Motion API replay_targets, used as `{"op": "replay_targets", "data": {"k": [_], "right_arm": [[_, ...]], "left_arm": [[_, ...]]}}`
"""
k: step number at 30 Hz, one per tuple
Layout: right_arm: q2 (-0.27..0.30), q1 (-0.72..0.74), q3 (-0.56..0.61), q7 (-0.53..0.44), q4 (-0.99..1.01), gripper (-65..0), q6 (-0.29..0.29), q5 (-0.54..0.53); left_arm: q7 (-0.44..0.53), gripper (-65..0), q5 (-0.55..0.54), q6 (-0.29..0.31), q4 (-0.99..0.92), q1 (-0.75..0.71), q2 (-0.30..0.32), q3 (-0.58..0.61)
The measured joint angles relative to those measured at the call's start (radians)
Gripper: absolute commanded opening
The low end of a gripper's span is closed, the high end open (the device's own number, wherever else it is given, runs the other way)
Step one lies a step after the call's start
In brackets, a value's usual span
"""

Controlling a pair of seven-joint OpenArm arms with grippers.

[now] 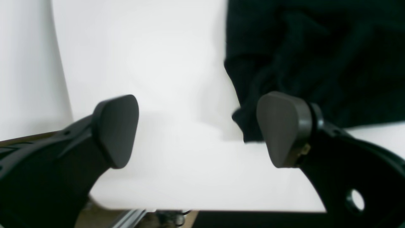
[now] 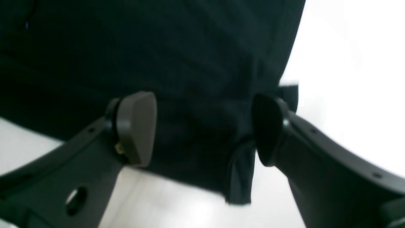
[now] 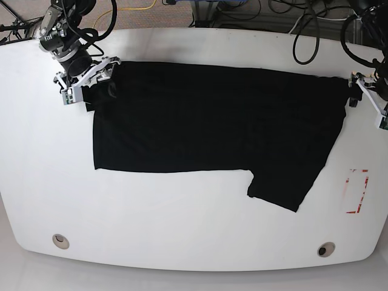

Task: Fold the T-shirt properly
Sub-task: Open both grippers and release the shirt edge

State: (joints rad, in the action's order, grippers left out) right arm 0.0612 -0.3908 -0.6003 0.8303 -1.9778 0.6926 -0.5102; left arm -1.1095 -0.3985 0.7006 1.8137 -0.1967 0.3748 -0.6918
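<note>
The black T-shirt (image 3: 212, 118) lies flat across the white table (image 3: 182, 230), with one sleeve (image 3: 285, 188) sticking out toward the front right. No print shows. My right gripper (image 3: 88, 82) is at the shirt's far left corner. In the right wrist view it (image 2: 204, 128) is open, with its fingers (image 2: 139, 126) on either side of the dark cloth (image 2: 190, 79) and a hem fold below. My left gripper (image 3: 365, 91) is at the shirt's far right corner. In the left wrist view it (image 1: 199, 129) is open over bare table, and the cloth corner (image 1: 250, 126) sits just inside one finger (image 1: 281, 126).
A red-outlined rectangle (image 3: 356, 191) is marked on the table at the right. Two round holes (image 3: 60, 241) (image 3: 326, 249) sit near the front edge. Cables (image 3: 303, 24) lie beyond the table's back edge.
</note>
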Motion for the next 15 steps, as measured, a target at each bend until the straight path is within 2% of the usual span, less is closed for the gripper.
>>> {"op": "replay_targets", "data": {"k": [5,12,15], "right_arm": [[0.0,0.028,-0.001,0.005,0.014,-20.0,0.0,0.048],[0.0,0.09,0.002,-0.008,0.092,-30.0,0.0,0.095],[0.0,0.117,0.002,-0.003,0.147,-30.9,0.0,0.127]], "left_arm": [[-0.005,-8.5,0.009,-0.001,-0.137,0.058,-0.003,0.001],[-0.001,-24.6,0.008,-0.003,-0.242,0.086,-0.001,0.055],[-0.002,-26.0,0.008,-0.003,-0.26,0.078,-0.001,0.068]]}}
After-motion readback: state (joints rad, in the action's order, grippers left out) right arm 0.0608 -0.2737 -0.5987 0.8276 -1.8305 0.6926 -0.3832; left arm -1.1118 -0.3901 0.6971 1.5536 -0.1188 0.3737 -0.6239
